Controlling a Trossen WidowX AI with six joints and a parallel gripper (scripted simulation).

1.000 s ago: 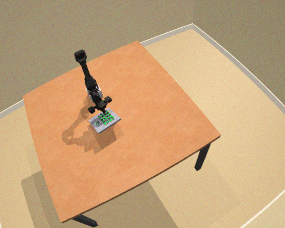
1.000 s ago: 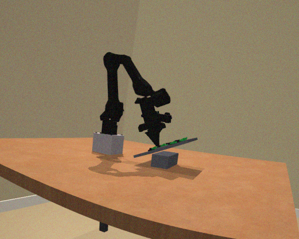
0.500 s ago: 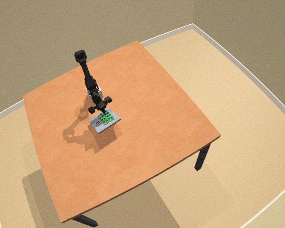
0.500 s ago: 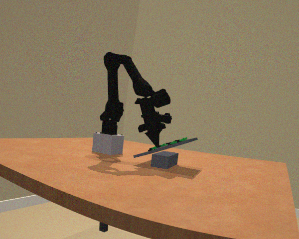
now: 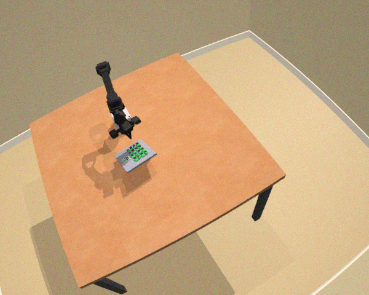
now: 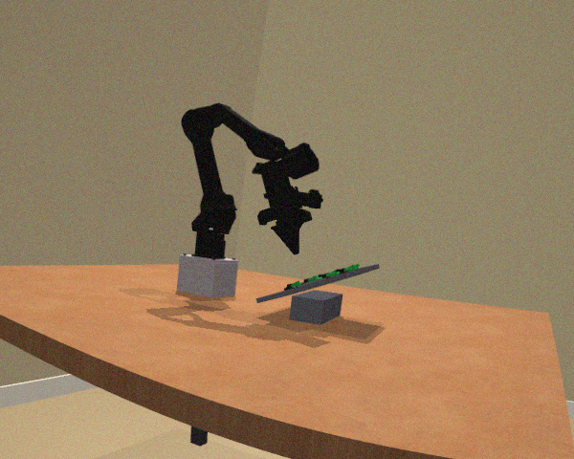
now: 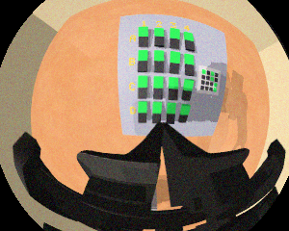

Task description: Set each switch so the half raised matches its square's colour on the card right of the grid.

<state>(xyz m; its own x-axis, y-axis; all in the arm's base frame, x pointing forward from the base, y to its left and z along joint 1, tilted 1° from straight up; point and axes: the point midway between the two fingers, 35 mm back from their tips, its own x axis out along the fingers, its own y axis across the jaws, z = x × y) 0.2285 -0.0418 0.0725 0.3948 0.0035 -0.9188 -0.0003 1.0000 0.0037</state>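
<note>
The tilted grey panel (image 5: 131, 166) (image 6: 370, 269) (image 7: 127, 63) carries rows A to D and columns 1 to 4 of switches, such as switch A1 (image 7: 143, 32) and switch D2 (image 7: 157, 107). Each shows a green far half and a dark grey near half; which halves are raised is mostly too small to tell. The small card (image 5: 125, 159) (image 7: 199, 88) is on the panel right of the grid, mostly dark squares with several green ones. My gripper (image 5: 130, 137) (image 6: 296, 252) (image 7: 162, 124) is shut and empty, its tip above the panel's near side, touching no switch.
A dark block (image 6: 315, 308) stands under the panel on the wooden table (image 5: 190, 190) (image 6: 426, 365) (image 7: 77, 96). The arm's pale base (image 6: 207, 277) stands on the near side of the panel. Shadows of the arm and panel fall on the table.
</note>
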